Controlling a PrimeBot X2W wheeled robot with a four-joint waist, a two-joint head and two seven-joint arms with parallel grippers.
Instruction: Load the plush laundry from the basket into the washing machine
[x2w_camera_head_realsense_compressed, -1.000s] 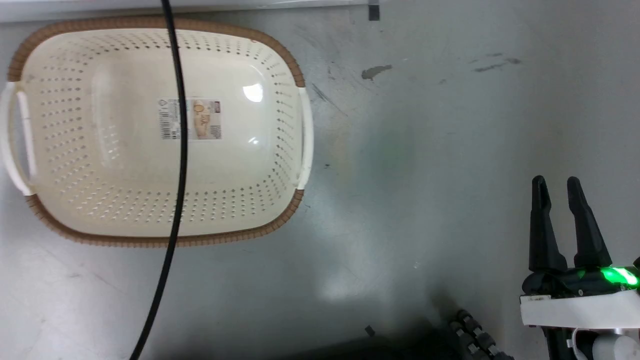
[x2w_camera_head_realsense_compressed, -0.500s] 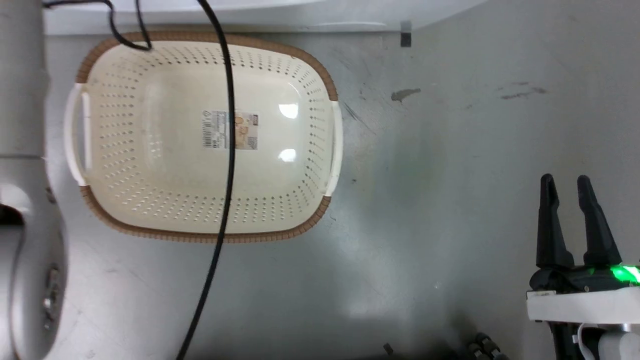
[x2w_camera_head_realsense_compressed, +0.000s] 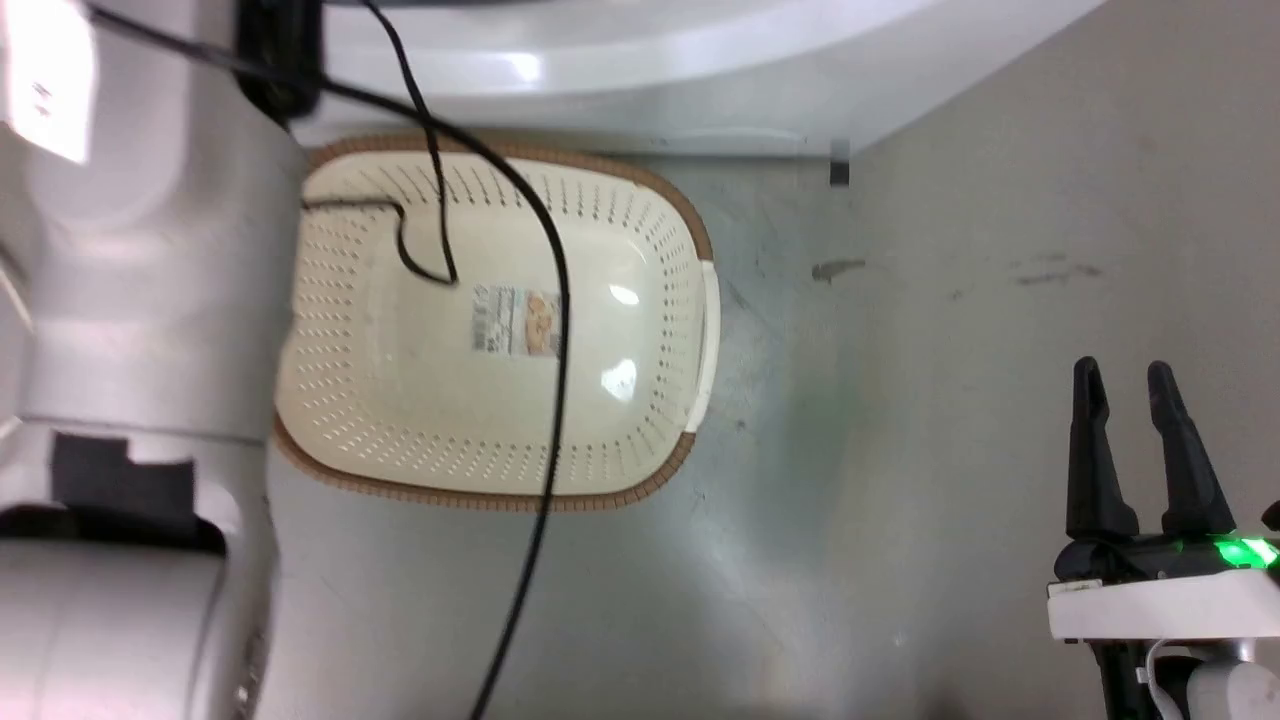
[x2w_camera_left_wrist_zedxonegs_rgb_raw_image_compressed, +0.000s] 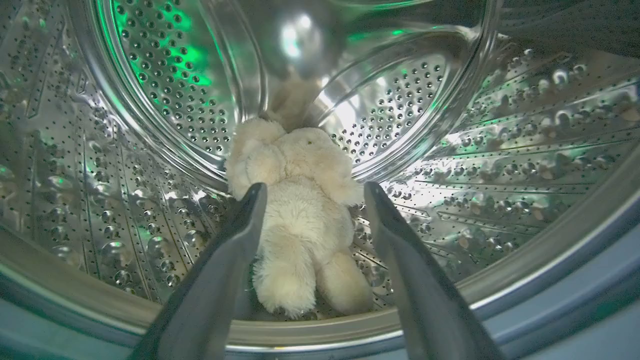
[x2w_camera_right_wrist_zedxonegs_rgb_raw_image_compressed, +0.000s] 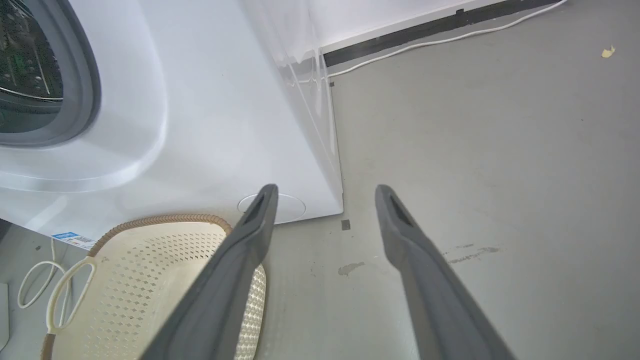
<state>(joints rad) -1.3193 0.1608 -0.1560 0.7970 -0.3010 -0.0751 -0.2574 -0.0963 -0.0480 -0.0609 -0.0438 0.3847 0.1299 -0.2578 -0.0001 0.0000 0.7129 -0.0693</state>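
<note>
One plush laundry, fluffy beige, lies on the shiny perforated steel drum inside the washing machine. The left gripper is spread wide on either side of it; we see no grip. One basket, cream perforated plastic with a brown woven rim, carries one label sticker. Since half a second ago the head camera has shifted: the pale left arm covers more and the basket looks smaller. The right gripper is parted and empty over the grey floor.

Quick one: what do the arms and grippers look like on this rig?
Right gripper: two long black tapered fingers, green light at the base, white wrist band. Left gripper: same dark grey fingers. Left arm pale grey, black cable alongside.
</note>
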